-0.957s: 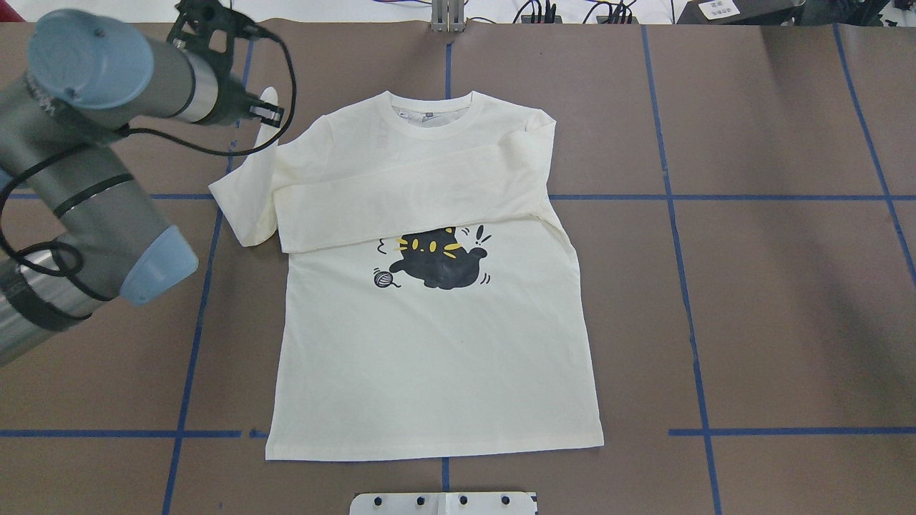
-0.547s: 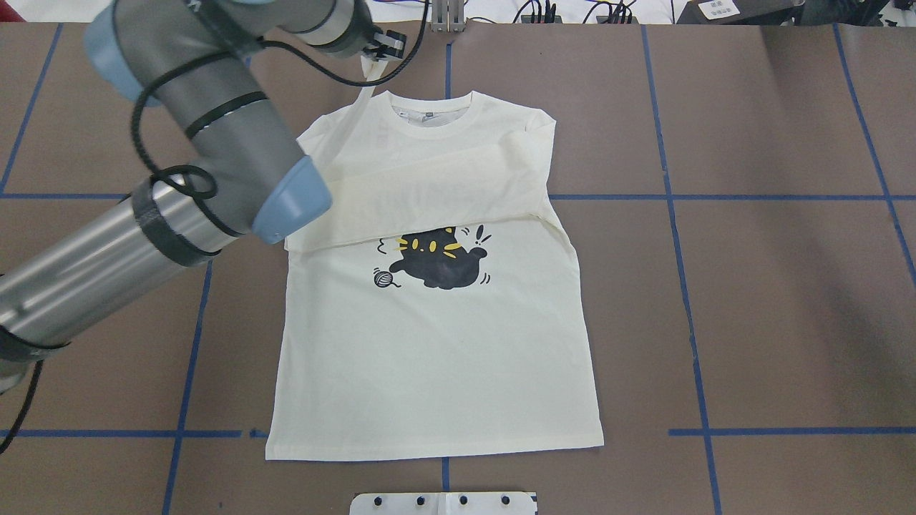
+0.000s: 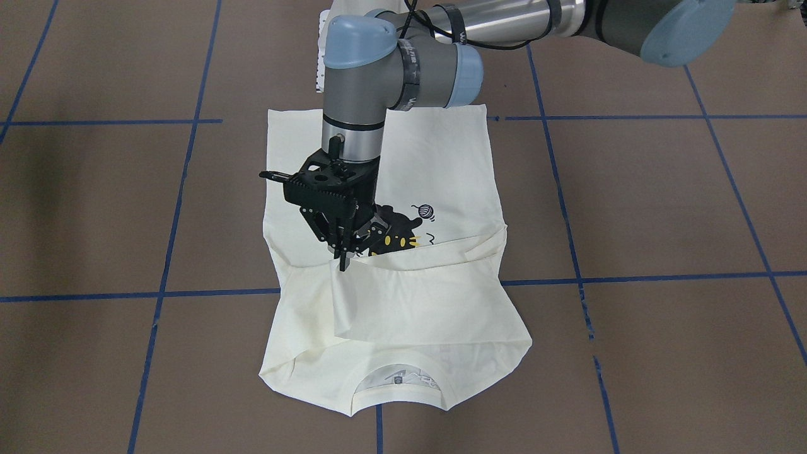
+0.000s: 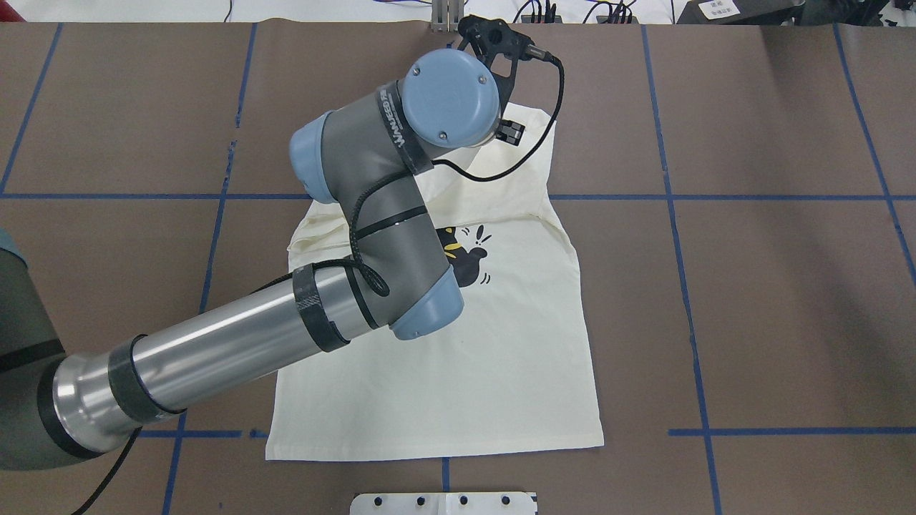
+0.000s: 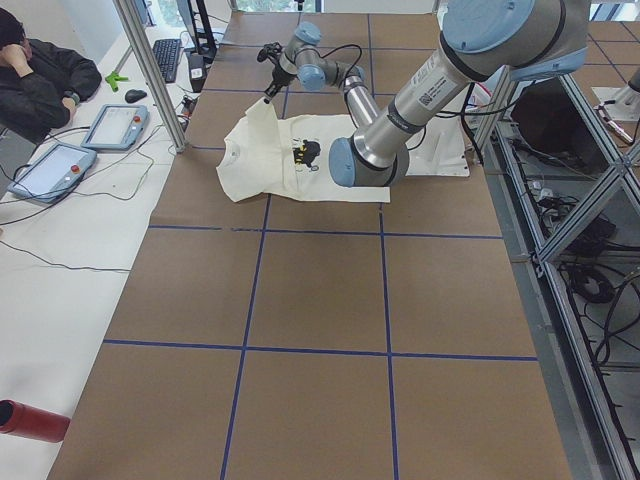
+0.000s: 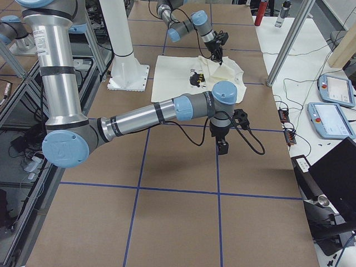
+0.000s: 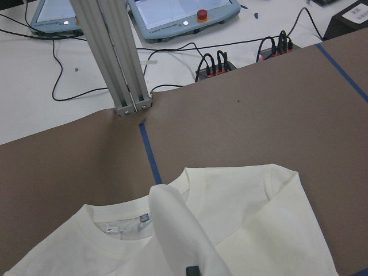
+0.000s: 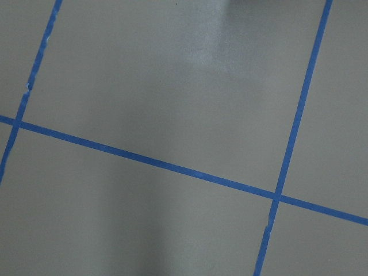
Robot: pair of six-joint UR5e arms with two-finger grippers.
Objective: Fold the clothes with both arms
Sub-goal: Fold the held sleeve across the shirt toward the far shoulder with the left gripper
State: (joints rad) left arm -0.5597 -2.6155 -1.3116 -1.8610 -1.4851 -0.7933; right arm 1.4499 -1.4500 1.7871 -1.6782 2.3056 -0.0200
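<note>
A: What does the T-shirt look like it's made of?
B: Soft, matte cream cloth, lightly creased, with a banded round collar and a straight hem. It lies front up on the table. The table's cover is flat, dull brown and gridded with blue tape.
A: Which way does it point?
B: In the overhead view its long axis runs 12 to 6 o'clock, collar at 12 and hem at 6. The front-facing view turns that round, with the collar at 6.
A: And the print?
B: A black cat print with yellow marks, partly covered by folded cloth and by the arm. A small yarn ball sits just beside it.
A: The left tool?
B: Black and skeletal, its fingers narrow and pinched on the edge of a sleeve. In the overhead view it is toward 1 o'clock from the shirt's middle. The sleeve stretches across the chest as a wide band. In the left side view the gripped bit stands in a peak above the shirt.
A: The left arm itself?
B: A polished silver tube, grey matte casings and rounded light blue caps. It crosses over the shirt from 8 o'clock.
A: The right tool?
B: It shows only in the right side view, hanging over the table, well apart from the shirt, toward 6 o'clock of it there. I cannot tell whether it is wide or narrow. Its wrist camera shows only brown surface and crossing tape.
</note>
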